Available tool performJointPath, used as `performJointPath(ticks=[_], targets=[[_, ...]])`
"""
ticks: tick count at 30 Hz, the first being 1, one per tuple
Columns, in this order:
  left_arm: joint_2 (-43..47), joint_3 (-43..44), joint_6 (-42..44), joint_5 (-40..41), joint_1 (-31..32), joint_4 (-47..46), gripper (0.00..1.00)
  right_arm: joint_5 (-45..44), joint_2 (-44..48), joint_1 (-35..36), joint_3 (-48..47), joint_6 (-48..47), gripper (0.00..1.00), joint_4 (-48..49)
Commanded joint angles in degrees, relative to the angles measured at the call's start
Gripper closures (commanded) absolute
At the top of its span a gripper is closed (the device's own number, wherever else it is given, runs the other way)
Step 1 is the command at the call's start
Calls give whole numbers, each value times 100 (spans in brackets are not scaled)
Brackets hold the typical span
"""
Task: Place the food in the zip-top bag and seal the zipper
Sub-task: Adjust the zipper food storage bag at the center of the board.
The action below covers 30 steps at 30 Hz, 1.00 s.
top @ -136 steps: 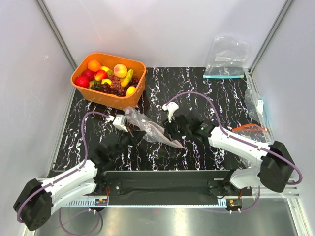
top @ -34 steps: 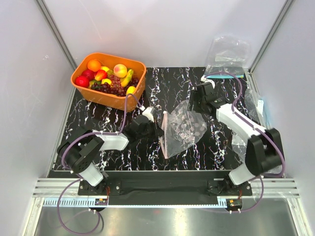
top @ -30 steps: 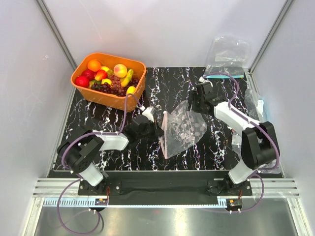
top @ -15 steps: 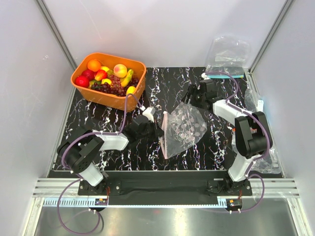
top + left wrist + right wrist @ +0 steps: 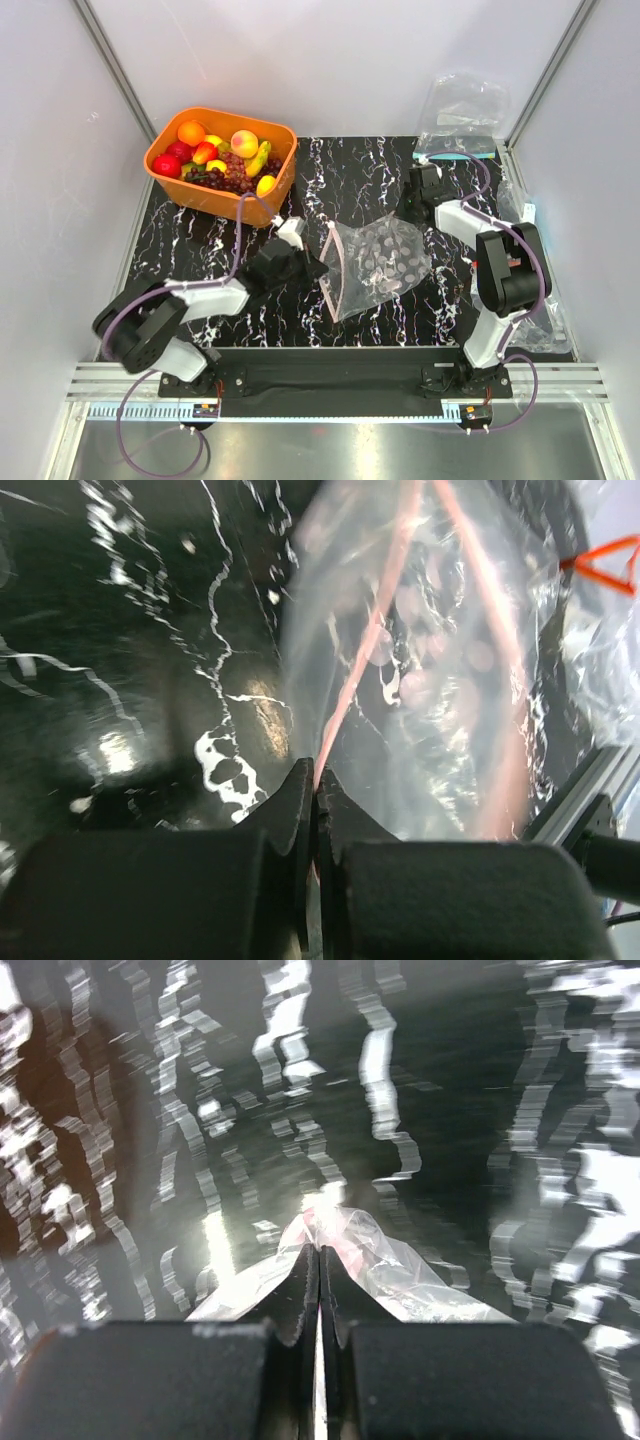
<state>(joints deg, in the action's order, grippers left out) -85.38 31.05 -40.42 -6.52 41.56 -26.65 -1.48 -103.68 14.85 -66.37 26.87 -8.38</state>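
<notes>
Left gripper point(image 5: 320, 268): fingers pressed together, clamped on the zipper at the middle of one lip of the bag's mouth.
Zipper point(image 5: 362, 665): a pale pink-red strip that runs straight out from the left fingertips. A second pink line lies beside it, and the two are widest apart near the tips, so the mouth stands parted there.
Zip-top bag point(image 5: 385, 262): clear film with a dotted pattern, spanning the gap between the two grippers. The mouth edge is at the left gripper and the opposite corner at the right one. Whether it rests on the table point(image 5: 360, 175) cannot be told.
Right gripper point(image 5: 318, 1260): fingers together, pinching a crumpled, faintly pink corner of the bag just ahead of the tips.
Food point(image 5: 191, 132): an orange, red fruits and a peach, well apart from both grippers, beyond the left gripper and to its left.
Basket point(image 5: 222, 113): orange; it holds the food together with a banana bunch and dark grapes.
Teal-strip bag point(image 5: 458, 110): a clear bag lying beyond the right gripper at the table's far edge.
</notes>
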Motion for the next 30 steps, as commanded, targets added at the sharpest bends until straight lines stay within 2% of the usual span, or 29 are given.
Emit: performJointPath(ticks=[1, 4, 6, 8, 9, 11, 14, 17, 18, 19, 21, 23, 25, 28, 30], targets=[[661, -257, -9, 590, -8, -217, 100, -757, 383, -254, -26, -6, 100, -163], [944, -380, 43, 826, -8, -77, 100, -1152, 453, -342, 10, -129, 100, -383], [989, -310, 122, 872, 1, 72, 100, -1267, 550, -387, 106, -182, 96, -375], [892, -214, 192, 811, 1, 151, 100, -1259, 734, -395, 133, -261, 54, -383], [805, -126, 202, 706, -8, 143, 100, -1163, 839, -395, 229, -331, 39, -305], [717, -47, 219, 679, -8, 108, 100, -1066, 1243, -395, 404, -358, 23, -121], [602, 103, 245, 433, -8, 55, 100, -636, 1902, -378, 791, -621, 21, 257], [505, 383, 412, 389, -8, 247, 100, 425, 2316, -387, 933, -859, 21, 337], [453, 489, 465, 380, 1, 362, 100, 1160, 2378, -369, 933, -964, 14, 285], [426, 603, 500, 371, 1, 450, 100, 1437, 2474, -343, 941, -1008, 5, 258], [374, 806, 544, 293, -8, 503, 100, 1745, 2615, -273, 950, -1104, 2, 31], [338, 920, 518, 248, 1, 486, 100, 1975, 2774, -123, 950, -1149, 5, -119], [286, 973, 483, 134, -8, 451, 100, 2125, 2905, 261, 968, -1105, 17, -313], [198, 1087, 378, -94, 1, 345, 100, 1617, 3098, 1095, 985, -1070, 22, -533], [128, 1210, 316, -269, -8, 310, 100, 1327, 3274, 1370, 1056, -904, 25, -542]])
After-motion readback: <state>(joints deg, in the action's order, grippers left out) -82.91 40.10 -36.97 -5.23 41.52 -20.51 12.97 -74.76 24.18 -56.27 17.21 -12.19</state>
